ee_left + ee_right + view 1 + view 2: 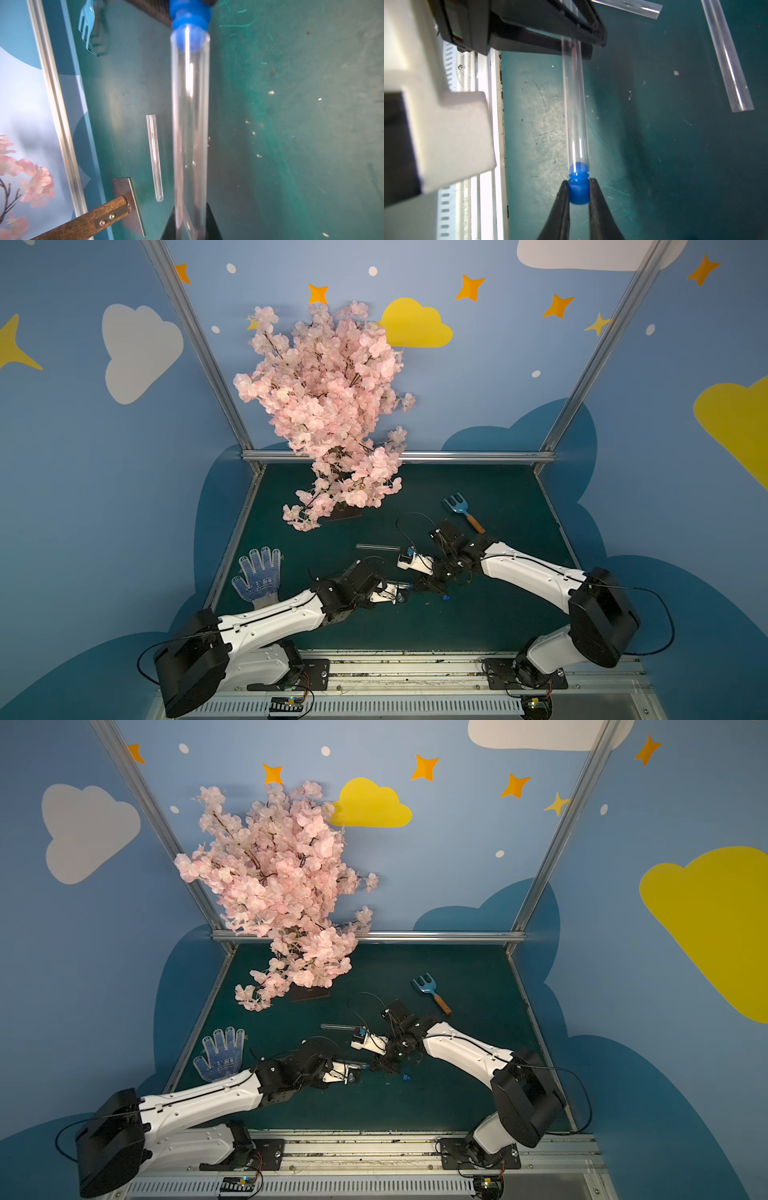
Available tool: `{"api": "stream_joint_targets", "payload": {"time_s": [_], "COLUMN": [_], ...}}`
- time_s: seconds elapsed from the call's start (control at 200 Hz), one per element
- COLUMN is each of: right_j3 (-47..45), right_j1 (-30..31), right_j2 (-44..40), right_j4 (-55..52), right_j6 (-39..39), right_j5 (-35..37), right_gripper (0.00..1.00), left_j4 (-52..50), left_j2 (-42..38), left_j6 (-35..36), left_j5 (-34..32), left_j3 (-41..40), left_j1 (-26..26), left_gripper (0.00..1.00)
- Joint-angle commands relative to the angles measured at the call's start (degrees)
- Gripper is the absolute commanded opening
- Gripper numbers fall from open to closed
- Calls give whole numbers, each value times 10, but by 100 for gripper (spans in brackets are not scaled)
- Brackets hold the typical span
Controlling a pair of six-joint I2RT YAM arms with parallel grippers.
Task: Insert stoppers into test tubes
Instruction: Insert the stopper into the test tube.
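top views: high, front, looking down | wrists: close, opposed — share tube [190, 124]

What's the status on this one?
Left gripper shut on clear slim test tube. Right gripper shut on small blue stepped stopper, tip inside tube mouth, ribs outside. Nothing blocking.

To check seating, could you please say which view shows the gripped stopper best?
Right wrist view: the stopper sits sharp in the right gripper, tip inside the tube. The left wrist view crops its cap; both top views show a speck.
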Motion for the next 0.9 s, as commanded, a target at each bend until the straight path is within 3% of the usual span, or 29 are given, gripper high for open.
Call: {"api": "stream_joint_targets", "payload": {"time_s": [0.0, 0.441, 0.711, 0.896], "right_j3": [39, 47, 58, 71], "right_j1": [8, 12, 12, 14], "right_j2": [-1, -7, -5, -6], "right_j4": [86, 116, 127, 114], "right_j6": [23, 63, 108, 105], "right_j5": [-65, -87, -94, -84], "right_gripper": [1, 0, 0, 0], "left_j4": [46, 116, 86, 67], "left_j2": [-5, -31, -12, -20], "left_j6": [25, 65, 79, 69], "left_j5": [105, 111, 65, 88], "left_j3": [3, -22, -12, -2], "left_j1": [-20, -29, -58, -60], "left_gripper": [2, 2, 2, 2]}}
